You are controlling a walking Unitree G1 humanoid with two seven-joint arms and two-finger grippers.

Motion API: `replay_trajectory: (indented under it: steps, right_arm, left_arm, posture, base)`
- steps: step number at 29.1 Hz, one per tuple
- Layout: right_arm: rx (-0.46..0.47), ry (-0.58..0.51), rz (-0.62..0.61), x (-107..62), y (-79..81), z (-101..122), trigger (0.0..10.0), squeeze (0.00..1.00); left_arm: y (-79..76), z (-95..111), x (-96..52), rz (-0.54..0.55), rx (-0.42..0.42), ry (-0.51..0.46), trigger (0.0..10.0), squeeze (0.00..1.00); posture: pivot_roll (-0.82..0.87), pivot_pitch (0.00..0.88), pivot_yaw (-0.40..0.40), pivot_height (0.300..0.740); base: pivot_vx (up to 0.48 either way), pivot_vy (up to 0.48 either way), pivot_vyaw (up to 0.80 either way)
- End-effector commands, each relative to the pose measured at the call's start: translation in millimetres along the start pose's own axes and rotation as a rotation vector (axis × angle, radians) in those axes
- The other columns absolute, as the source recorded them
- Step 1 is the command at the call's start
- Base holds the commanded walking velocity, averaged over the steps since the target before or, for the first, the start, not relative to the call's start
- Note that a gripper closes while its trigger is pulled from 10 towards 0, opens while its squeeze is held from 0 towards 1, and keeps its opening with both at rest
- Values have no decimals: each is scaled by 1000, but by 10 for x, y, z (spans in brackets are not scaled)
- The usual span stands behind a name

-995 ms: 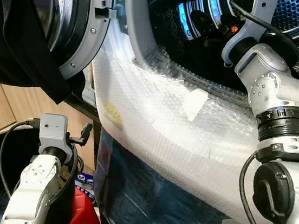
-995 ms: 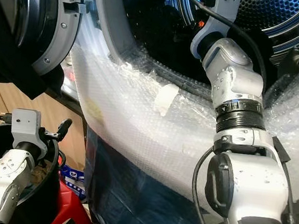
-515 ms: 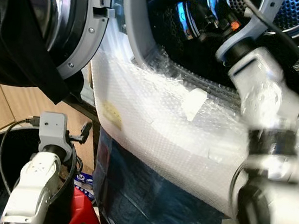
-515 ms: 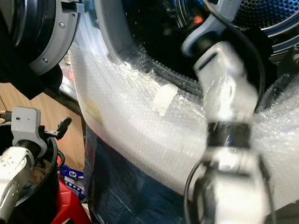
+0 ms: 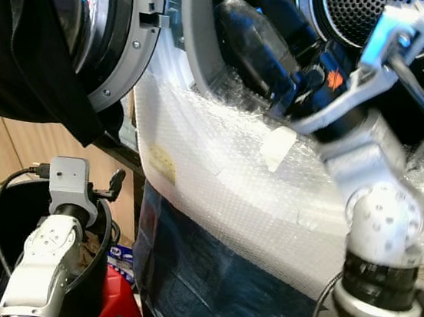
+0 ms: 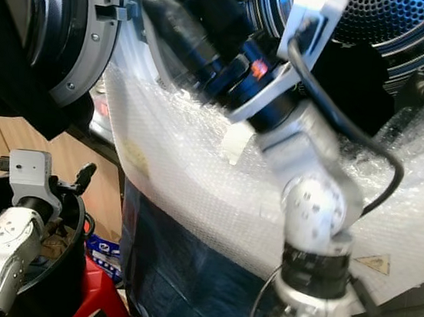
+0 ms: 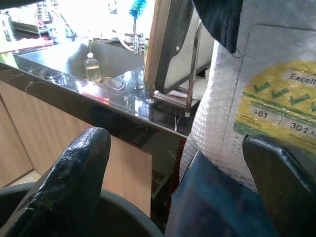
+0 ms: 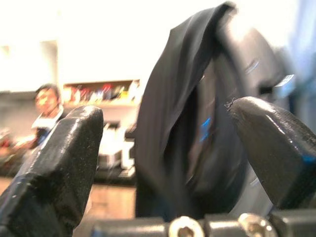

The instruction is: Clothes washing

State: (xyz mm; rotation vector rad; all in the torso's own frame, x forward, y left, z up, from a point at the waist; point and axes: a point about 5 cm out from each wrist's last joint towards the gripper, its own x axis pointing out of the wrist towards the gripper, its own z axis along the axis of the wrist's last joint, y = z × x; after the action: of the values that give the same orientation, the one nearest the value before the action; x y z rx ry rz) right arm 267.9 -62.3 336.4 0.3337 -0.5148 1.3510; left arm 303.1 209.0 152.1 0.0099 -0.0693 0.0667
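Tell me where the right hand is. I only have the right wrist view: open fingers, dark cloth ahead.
Observer: The right hand is at the mouth of the washer, pointing out toward the open door.
Operator: What is the cloth on?
Observer: It is a black garment hanging over that door.
Operator: And the left hand?
Observer: The left hand is low beside the washer, open, above the rim of a black bin.
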Motion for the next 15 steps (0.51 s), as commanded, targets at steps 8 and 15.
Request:
replay_trajectory:
  steps: [8, 15]
  right_arm:
    - [165, 506, -40, -981, 325, -1065, 10000, 0]
    - [342, 673, -330, -1695, 368, -1676, 10000, 0]
  left_arm:
    - [-324, -295, -277, -403, 53, 177, 10000, 0]
    - [-396, -689, -353, -530, 103, 330, 10000, 0]
  posture:
    - [50, 10, -67, 740]
    - [39, 14, -54, 740]
  base:
    - [0, 0, 0]
    - [0, 0, 0]
